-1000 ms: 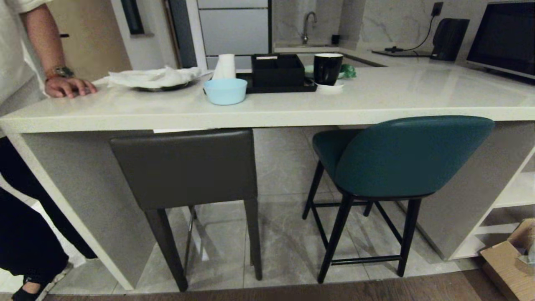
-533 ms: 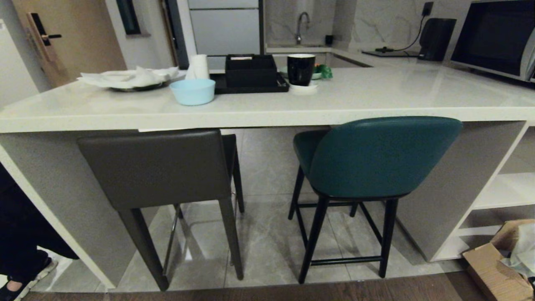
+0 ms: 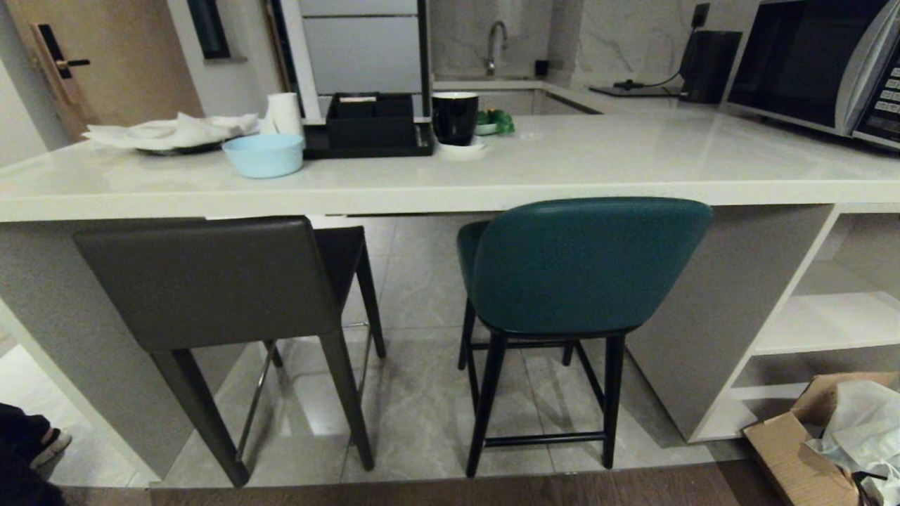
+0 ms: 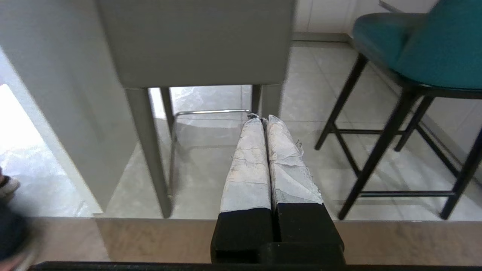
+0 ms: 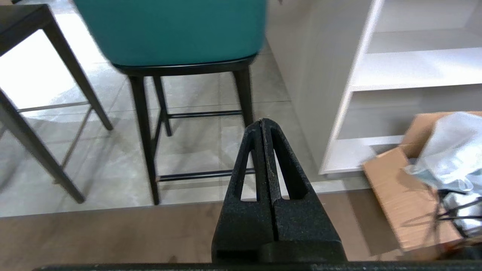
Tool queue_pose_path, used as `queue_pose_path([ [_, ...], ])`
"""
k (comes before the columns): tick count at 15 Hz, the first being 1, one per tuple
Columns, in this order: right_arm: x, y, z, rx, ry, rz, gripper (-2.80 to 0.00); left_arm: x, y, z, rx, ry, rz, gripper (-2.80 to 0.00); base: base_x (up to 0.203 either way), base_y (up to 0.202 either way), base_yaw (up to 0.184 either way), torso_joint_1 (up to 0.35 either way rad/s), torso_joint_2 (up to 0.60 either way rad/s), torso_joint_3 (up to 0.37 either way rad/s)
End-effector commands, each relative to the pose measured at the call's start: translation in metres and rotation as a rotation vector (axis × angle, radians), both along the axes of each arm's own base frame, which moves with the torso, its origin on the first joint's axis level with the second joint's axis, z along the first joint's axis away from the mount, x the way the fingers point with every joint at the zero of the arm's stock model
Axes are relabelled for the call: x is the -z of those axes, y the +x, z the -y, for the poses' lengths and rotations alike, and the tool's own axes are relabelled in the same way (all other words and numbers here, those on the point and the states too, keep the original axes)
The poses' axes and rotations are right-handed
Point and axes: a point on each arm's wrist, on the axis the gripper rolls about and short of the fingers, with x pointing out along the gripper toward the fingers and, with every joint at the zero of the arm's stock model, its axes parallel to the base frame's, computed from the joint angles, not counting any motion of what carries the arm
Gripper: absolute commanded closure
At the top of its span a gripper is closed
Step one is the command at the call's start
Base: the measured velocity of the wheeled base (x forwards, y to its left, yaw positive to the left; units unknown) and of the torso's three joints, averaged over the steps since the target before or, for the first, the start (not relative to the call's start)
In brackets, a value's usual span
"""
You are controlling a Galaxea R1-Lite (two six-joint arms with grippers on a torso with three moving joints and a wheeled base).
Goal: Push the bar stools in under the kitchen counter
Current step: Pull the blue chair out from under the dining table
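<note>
Wooden flooring (image 3: 633,488) runs along the nearest edge, where both arms hang low: the left gripper (image 4: 262,119), fingers wrapped in white tape, and the black right gripper (image 5: 262,121) are each pressed shut on nothing. Beyond them, on grey tile, the dark grey-brown stool (image 3: 211,288) stands on the left and the teal stool (image 3: 576,270) on the right, well apart, backs toward the robot and tops just below the kitchen counter (image 3: 633,190) edge. Compared with a second ago, the whole view has swung to the right: both stools sit further left in the picture, the microwave (image 3: 808,67) shows more fully, and the cardboard box (image 3: 794,450) is more exposed. The person's arm that rested on the counter's left end is gone; only a shoe (image 3: 42,443) shows. Farther back sit a light blue bowl (image 3: 264,154) and a black mug (image 3: 455,118).
</note>
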Motion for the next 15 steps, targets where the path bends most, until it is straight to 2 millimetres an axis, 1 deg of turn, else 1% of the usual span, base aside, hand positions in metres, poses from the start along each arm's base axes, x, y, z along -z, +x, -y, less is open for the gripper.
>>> queue_pose_path([
  [1,0.0000,0.0001,0.0000,0.001,0.000,-0.001,0.00,0.0050,0.0014,0.0000,-0.001,0.000,-0.017,0.00,0.000,-0.195,0.000,0.002,0.00,0.002],
  [15,0.0000,0.0001,0.0000,-0.001,0.000,-0.001,0.00,0.0050,0.0014,0.0000,-0.001,0.000,-0.016,0.00,0.000,-0.194,0.001,0.003,0.00,0.003],
])
